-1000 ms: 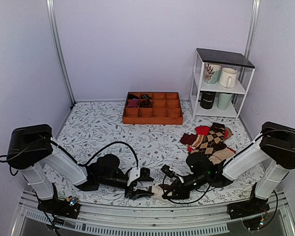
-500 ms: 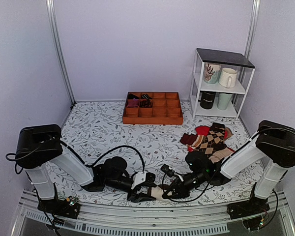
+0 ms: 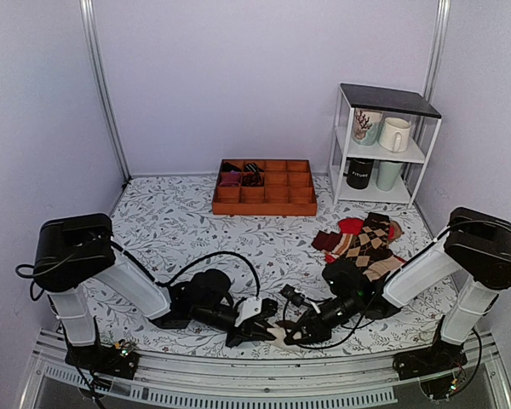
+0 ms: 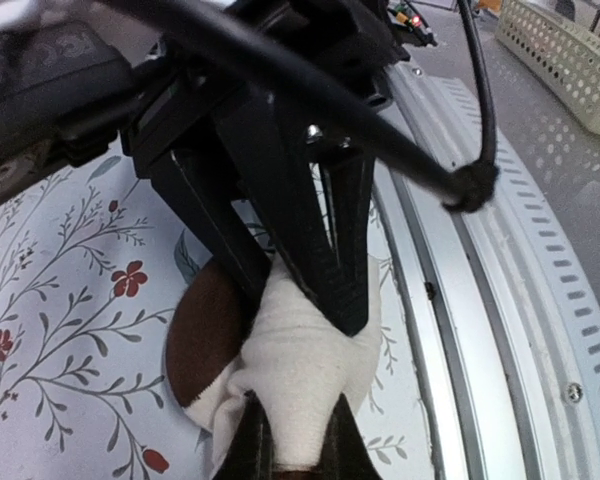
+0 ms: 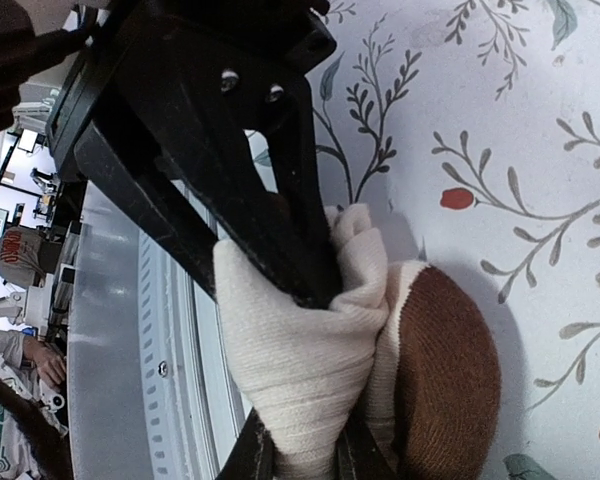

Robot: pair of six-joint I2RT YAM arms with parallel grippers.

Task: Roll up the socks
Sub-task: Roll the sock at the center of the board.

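Note:
The socks (image 3: 281, 335) lie as a small cream bundle with a dark brown toe at the table's near edge, between both grippers. In the left wrist view my left gripper (image 4: 295, 415) is shut on the cream fabric (image 4: 300, 340), with the brown toe (image 4: 205, 340) to its left. The right gripper's black fingers (image 4: 330, 230) press onto the same fabric from above. In the right wrist view my right gripper (image 5: 300, 430) is shut on a cream fold (image 5: 290, 350), and the brown toe (image 5: 450, 380) sits beside it. From overhead the left gripper (image 3: 260, 317) and right gripper (image 3: 300, 328) nearly touch.
A heap of argyle and red socks (image 3: 366, 243) lies at the right. A wooden divided tray (image 3: 264, 187) sits at the back. A white shelf (image 3: 383, 145) holds mugs. The metal rail (image 4: 480, 300) runs just beside the bundle.
My left arm slid right to the bundle, and its jaws went from open to shut on the cream fabric. The right gripper has stayed where it was.

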